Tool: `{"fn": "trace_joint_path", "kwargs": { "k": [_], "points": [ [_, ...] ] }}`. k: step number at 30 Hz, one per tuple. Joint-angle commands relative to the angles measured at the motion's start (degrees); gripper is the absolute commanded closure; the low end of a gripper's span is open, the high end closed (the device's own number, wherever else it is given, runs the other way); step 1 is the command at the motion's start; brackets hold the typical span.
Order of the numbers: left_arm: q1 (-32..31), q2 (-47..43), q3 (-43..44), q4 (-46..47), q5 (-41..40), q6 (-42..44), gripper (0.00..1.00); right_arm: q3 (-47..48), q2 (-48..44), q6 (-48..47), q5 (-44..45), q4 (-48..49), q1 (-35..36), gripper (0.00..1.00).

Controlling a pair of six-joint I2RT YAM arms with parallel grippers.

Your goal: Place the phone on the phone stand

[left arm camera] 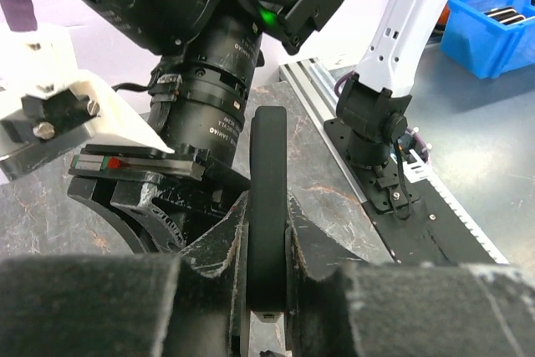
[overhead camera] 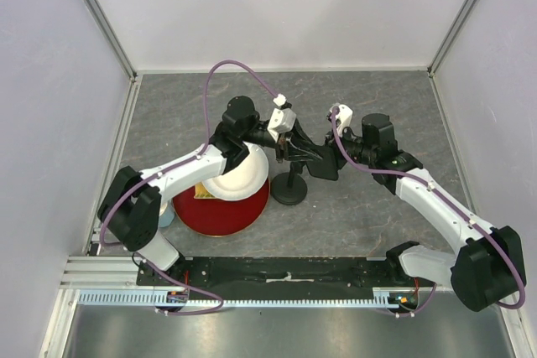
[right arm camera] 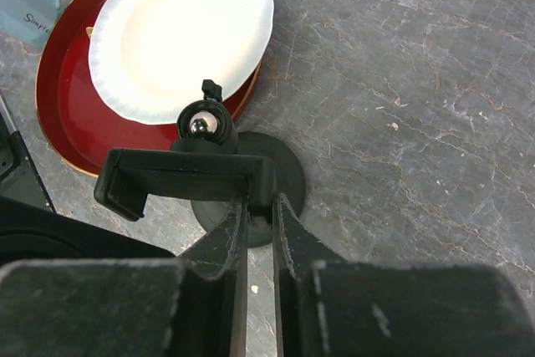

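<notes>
Light blue thing (overhead camera: pixel 165 215): it is lying at the far left, at 8 o'clock from the red plate, partly hiding under the left arm.
Red plate (overhead camera: pixel 220 211): it is sitting on the grey table (overhead camera: pixel 377 106), at 9 o'clock from the stand's round foot.
White plate (right arm camera: pixel 180 31): it is lying on the red plate, sitting toward its 1 o'clock side. Its edge is coming very near the stand's foot.
Left gripper (left arm camera: pixel 266 236): its fingers are pressing on both flat sides of the phone, pinching it tight.
Phone (left arm camera: pixel 267 165): it is standing on its thin edge between those fingers, up above the table, at about 2 o'clock from the stand's foot.
Phone stand (right arm camera: pixel 184 177): it is standing upright on its round foot in the middle of the table, with a shiny ball under the cradle.
Right gripper (right arm camera: pixel 255 223): it is reaching in from 3 o'clock and pinching one end of the cradle.
In the way: the right arm (left arm camera: pixel 209 56) is filling the space just behind the phone, and both grippers are crowding together over the stand.
</notes>
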Motion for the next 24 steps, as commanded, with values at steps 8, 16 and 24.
{"fn": "trace_joint_path", "kwargs": {
  "k": [8,16,24],
  "points": [
    [2.56,1.7,4.21,-3.16,0.27,11.3,0.98,0.74,0.23,2.75,-6.14,1.25,-0.18,1.0],
    [3.97,2.67,4.74,-4.66,0.98,11.12,0.98,0.3,-1.44,2.66,-5.62,1.33,-0.26,1.0],
    [3.97,-0.5,2.55,-10.19,-2.36,13.58,0.98,-1.72,-3.2,3.37,-4.29,4.67,-0.26,1.0]
  ]
}}
